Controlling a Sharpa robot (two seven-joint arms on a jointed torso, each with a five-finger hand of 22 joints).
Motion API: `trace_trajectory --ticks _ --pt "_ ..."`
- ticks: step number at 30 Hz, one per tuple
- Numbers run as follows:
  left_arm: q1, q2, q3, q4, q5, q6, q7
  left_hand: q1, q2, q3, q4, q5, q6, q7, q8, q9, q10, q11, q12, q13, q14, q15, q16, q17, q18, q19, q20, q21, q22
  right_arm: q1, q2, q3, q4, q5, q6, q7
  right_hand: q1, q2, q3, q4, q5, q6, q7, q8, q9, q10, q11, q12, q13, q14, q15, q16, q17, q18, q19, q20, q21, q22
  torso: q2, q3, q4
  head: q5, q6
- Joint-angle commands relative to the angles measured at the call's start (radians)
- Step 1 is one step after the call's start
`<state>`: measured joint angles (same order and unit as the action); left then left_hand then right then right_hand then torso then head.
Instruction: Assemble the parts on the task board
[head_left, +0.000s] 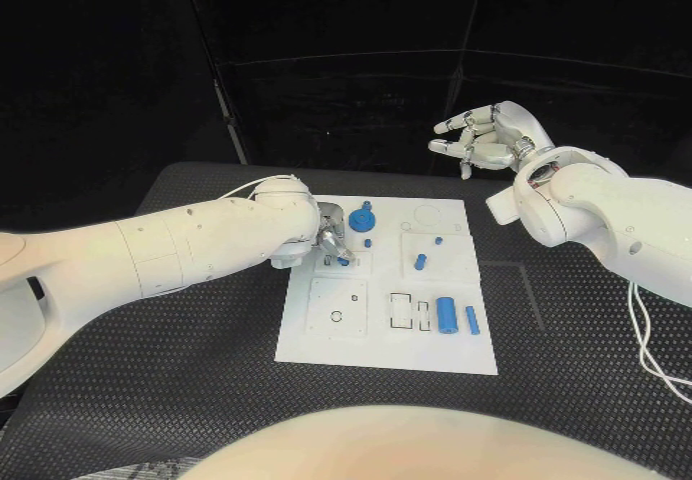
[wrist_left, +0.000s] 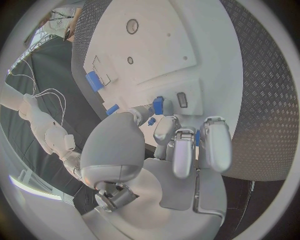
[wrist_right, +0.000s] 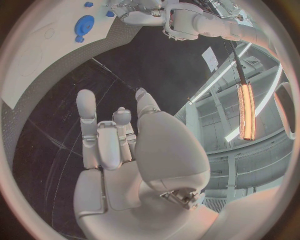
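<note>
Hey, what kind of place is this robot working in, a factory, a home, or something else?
Most likely a robotics lab or test cell, not a home. A white task board with small blue parts lies on a black table, dark curtains hang behind it, and the right wrist view shows a high ceiling with strip lights.

The left arm (head_left: 173, 250) reaches in low and nearly level, its wrist bent so that the left hand (head_left: 329, 240) points downward at the end of it. In the left wrist view the fingers (wrist_left: 187, 145) of this hand are curled forward close together, with the thumb (wrist_left: 119, 145) beside them. Whether they pinch anything cannot be told.

The right arm (head_left: 620, 215) is bent at the elbow and lifted, carrying the right hand (head_left: 483, 135) high and well apart from the left hand. Its fingers (wrist_right: 103, 135) stand loosely apart and part-curled, holding nothing, with the thumb (wrist_right: 156, 130) just beside them.
</note>
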<state>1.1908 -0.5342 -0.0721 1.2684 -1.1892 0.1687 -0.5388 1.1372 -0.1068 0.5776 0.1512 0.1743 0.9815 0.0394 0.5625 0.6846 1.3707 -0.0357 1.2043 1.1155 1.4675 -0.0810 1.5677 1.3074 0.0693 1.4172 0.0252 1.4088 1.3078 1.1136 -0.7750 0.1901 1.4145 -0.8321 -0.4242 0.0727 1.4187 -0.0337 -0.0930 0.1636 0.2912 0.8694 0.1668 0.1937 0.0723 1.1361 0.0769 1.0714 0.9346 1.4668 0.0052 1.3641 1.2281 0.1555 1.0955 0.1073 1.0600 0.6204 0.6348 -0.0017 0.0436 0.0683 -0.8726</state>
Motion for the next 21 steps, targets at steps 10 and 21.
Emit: trace_trajectory --ticks 10,21 --pt "-0.009 0.008 -0.006 -0.006 0.010 0.058 -0.005 -0.030 0.033 0.109 -0.094 0.006 0.034 -0.017 0.004 -0.001 0.025 -0.009 0.022 0.021 0.103 -0.011 0.003 0.263 -0.014 0.013 -0.002 0.010 0.037 0.002 0.002 0.001 0.000 0.000 0.006 0.006 0.000 0.003 -0.004 0.000 0.001 -0.003 -0.004 0.005 -0.001 0.000 -0.002 -0.004 -0.002 0.020 -0.007 -0.003 0.000 0.012 -0.002 -0.001 -0.007 -0.001 0.000 -0.0005 0.0011 -0.001 0.000" --pt "-0.008 0.008 -0.006 -0.007 0.017 0.062 -0.004 -0.068 0.055 0.112 -0.086 0.007 0.053 -0.023 0.001 -0.005 0.036 -0.013 0.037 0.040 0.103 -0.014 0.003 0.263 -0.016 0.018 -0.005 0.014 0.045 0.002 0.002 0.001 -0.001 0.000 0.008 0.005 0.000 0.004 -0.005 0.000 0.001 -0.003 -0.004 0.005 -0.001 0.000 -0.002 -0.004 -0.002 0.020 -0.007 -0.004 0.000 0.013 -0.002 -0.001 -0.007 -0.001 0.000 0.0000 0.0012 -0.001 0.000"
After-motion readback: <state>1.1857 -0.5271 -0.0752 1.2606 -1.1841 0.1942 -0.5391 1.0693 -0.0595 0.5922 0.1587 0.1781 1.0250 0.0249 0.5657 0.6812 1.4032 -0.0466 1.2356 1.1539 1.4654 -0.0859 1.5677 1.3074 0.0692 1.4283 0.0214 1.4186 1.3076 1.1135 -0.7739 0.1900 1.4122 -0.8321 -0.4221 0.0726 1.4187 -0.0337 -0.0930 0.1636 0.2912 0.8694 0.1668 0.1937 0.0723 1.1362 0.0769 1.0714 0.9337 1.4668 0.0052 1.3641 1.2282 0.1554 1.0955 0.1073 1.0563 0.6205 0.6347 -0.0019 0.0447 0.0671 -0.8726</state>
